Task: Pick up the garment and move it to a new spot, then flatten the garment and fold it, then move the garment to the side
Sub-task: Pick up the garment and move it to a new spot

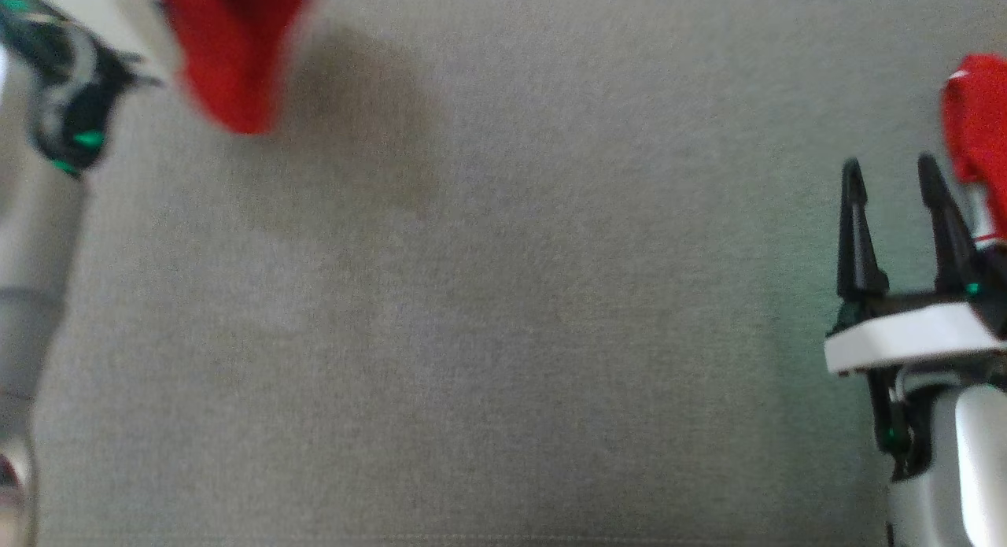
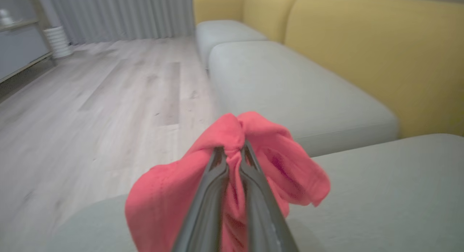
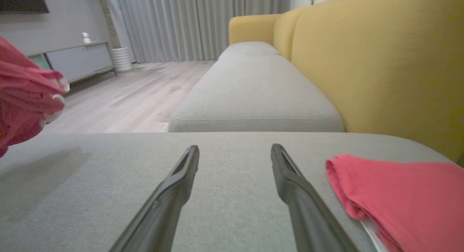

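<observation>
Holding the red garment [image 2: 163,194] bunched in my left fingers [image 2: 217,168], clamped on it, hanging above the grey sofa cushion [image 2: 380,194]. My right fingers [image 3: 186,168] stand apart, just beside a folded red cloth [image 3: 406,194] on it.

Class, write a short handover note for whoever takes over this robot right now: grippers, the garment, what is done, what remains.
Left gripper: shut on the red garment, held bunched above the grey cushion.
Right gripper: open, empty, low over the cushion, beside a folded red cloth.
Done: pick-up.
Left: set the garment down at a new spot, flatten, fold, move aside.
</observation>
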